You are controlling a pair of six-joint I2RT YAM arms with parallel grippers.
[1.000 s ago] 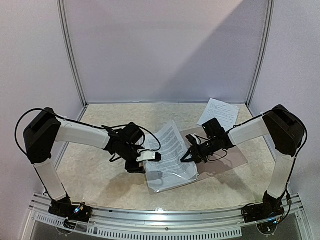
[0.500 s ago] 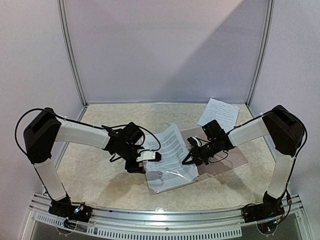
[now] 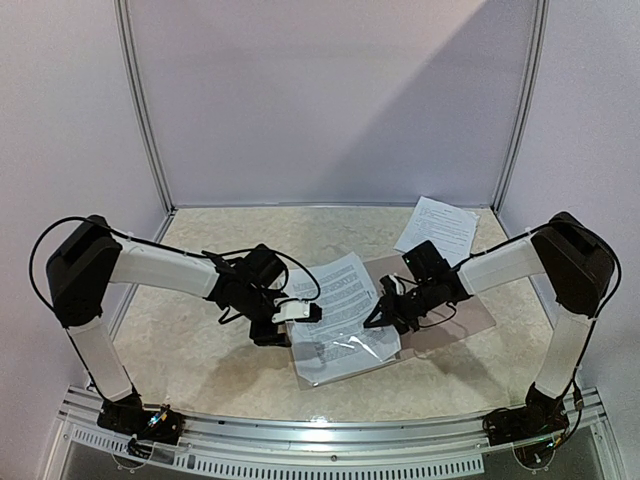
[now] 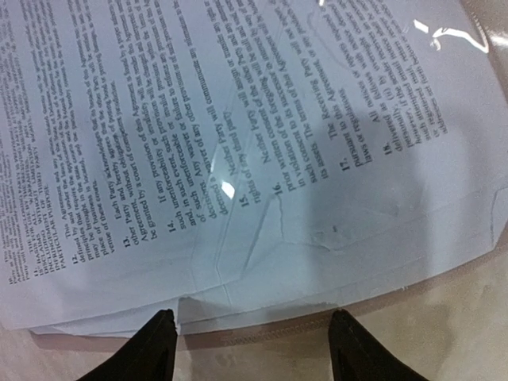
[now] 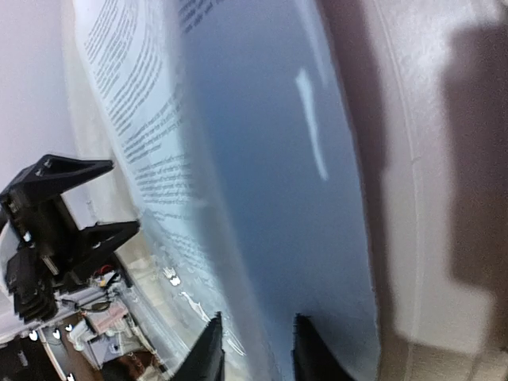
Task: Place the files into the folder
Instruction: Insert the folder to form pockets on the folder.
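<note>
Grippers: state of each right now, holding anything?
Left gripper: open, empty, at the edge of the files.
Right gripper: slightly open, over the files just inside their right edge, seemingly not clamped on it.

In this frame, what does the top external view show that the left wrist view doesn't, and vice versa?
Top external only: the right gripper, a lone sheet at the far right, the tan folder cover. Left wrist only: legible numbered clauses, creases in the clear plastic. Both: the printed files and the open left gripper at their edge.
</note>
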